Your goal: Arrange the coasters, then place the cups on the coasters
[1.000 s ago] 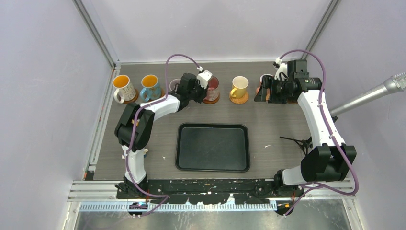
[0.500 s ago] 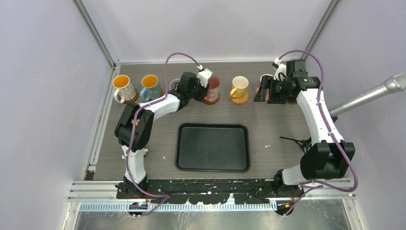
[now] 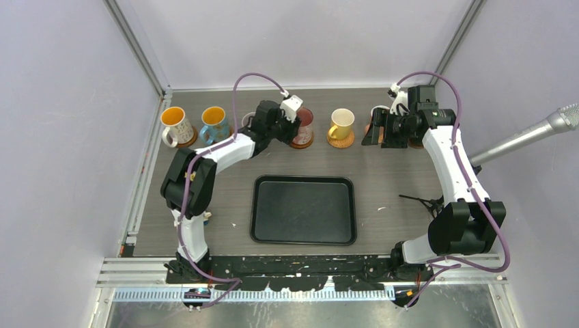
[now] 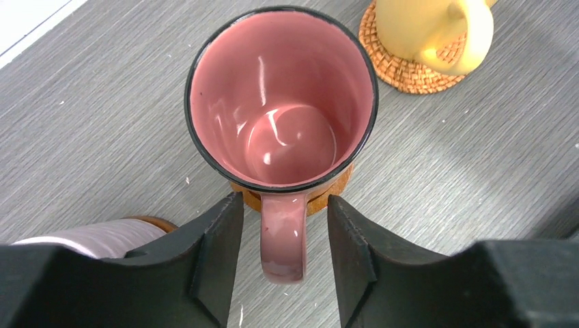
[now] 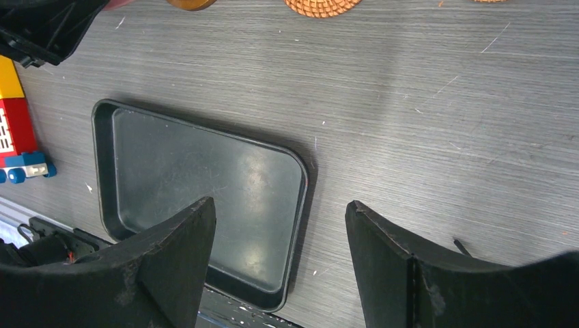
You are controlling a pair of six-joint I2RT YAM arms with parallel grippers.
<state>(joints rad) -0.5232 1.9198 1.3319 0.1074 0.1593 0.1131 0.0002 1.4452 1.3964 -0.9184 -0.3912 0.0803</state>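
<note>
Orange shows inside two cups well to the left of the left gripper (image 4: 283, 205): a white cup (image 3: 173, 125) and a blue cup (image 3: 214, 123). They stand on brown coasters (image 3: 188, 140). A lilac cup (image 4: 82, 234) stands just beside the gripper's left finger, mostly hidden, with a brown edge peeking out under it.

The left gripper is open a little. Its two fingers (image 4: 218, 253) stand one on each side of the handle (image 4: 282, 239) of the pink cup (image 4: 283, 96), with a small gap on both sides. They hold nothing. The pink cup stands upright right in front of the fingers, on a round brown coaster (image 4: 332, 195), and its handle points back between them.

A yellow cup (image 4: 416, 27) stands ahead and to the right of the left gripper, on a woven coaster (image 4: 399, 68). It sits between the two grippers.

The right gripper (image 5: 280, 212) is open wide and holds nothing. A pale cup (image 3: 377, 111) is just behind it, mostly hidden. A black tray (image 5: 205, 171) lies on the grey table (image 5: 444, 102) below its fingers. A red, yellow and blue toy block (image 5: 17, 130) lies past the tray, well away from this gripper.
</note>
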